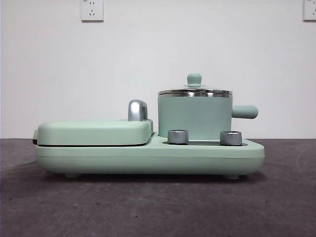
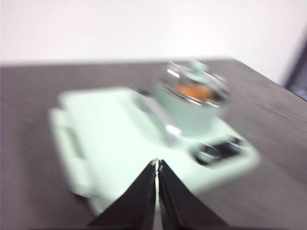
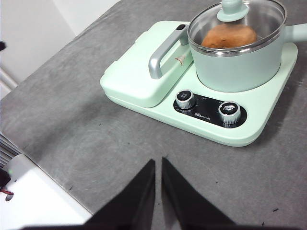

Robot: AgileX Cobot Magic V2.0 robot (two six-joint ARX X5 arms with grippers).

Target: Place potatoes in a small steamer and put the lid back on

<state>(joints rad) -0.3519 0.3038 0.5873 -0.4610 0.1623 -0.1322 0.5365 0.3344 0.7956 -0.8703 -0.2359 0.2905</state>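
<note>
The small mint-green steamer [image 1: 194, 117] stands on the right of the appliance base, its side handle pointing right. The lid [image 1: 194, 91] sits on it, knob up. In the right wrist view the orange-tan potato [image 3: 229, 36] lies inside the steamer [image 3: 240, 67] under the glass lid [image 3: 235, 19]. The blurred left wrist view also shows the potato [image 2: 193, 91] in the steamer [image 2: 189, 108]. My left gripper [image 2: 157, 163] is shut and empty, away from the appliance. My right gripper [image 3: 158, 163] is shut and empty above the table, short of the knobs. Neither gripper shows in the front view.
The flat mint-green griddle cover [image 1: 94, 132] with a chrome handle [image 1: 138, 109] lies on the base's left. Two silver dials [image 1: 178, 137] [image 1: 230, 138] sit at the front of the base [image 1: 148, 158]. The grey table's edge [image 3: 53, 182] is near the right gripper.
</note>
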